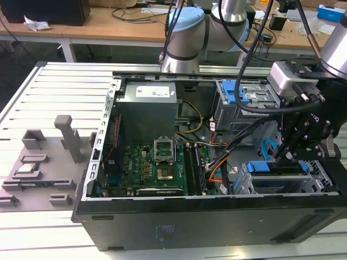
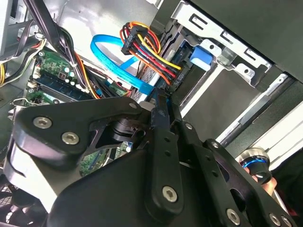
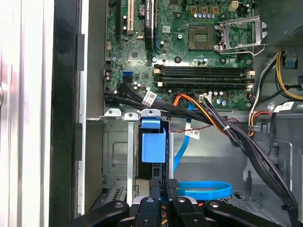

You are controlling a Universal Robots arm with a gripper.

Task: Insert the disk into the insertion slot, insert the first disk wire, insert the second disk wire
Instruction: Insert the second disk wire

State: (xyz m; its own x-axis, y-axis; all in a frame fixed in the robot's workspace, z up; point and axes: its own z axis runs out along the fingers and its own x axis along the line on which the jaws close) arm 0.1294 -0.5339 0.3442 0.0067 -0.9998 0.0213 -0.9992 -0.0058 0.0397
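Open PC case on a slatted metal bench, gripper (image 1: 293, 154) low at the exterior view's right.

Disk (image 1: 276, 174) already seated in the insertion slot (image 1: 320, 181), long axis left-right; second wrist view: fingers pinched shut beside the power connector (image 2: 137, 35) (wire apparently plugged in); first wrist view: blue carrier handle (image 3: 154, 144) facing outward.
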